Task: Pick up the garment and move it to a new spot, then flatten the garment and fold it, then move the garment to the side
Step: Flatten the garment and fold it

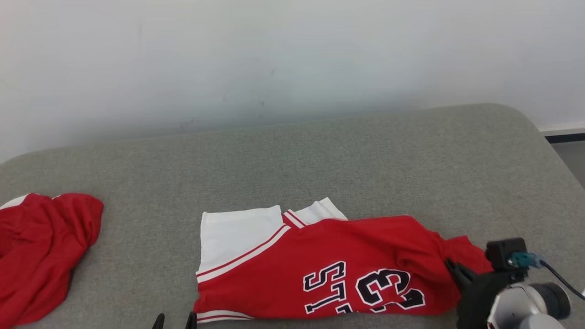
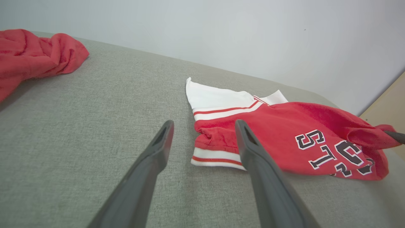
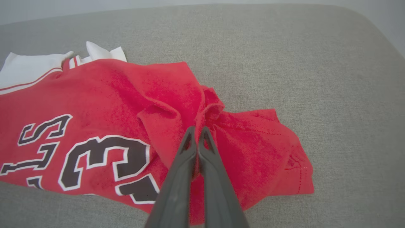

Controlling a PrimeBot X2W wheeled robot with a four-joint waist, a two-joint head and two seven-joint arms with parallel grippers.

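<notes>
Garment [image 1: 320, 269], a red jersey with white panels and black numerals, lies rumpled on the grey cushion [image 1: 320, 155], near edge, centre to right, as my head sees it. My right gripper [image 1: 453, 268] bites its right end. The tips of my left gripper [image 1: 174, 321] show just beside its near left corner. A second red cloth [image 1: 41, 246] lies well apart on the left.

From my left wrist, my left gripper [image 2: 204, 123] stands wide and holds nothing, by the striped hem of the garment [image 2: 284, 133].

From my right wrist, my right gripper [image 3: 198, 129] is pinched tight on a raised fold of the garment [image 3: 110, 95].
</notes>
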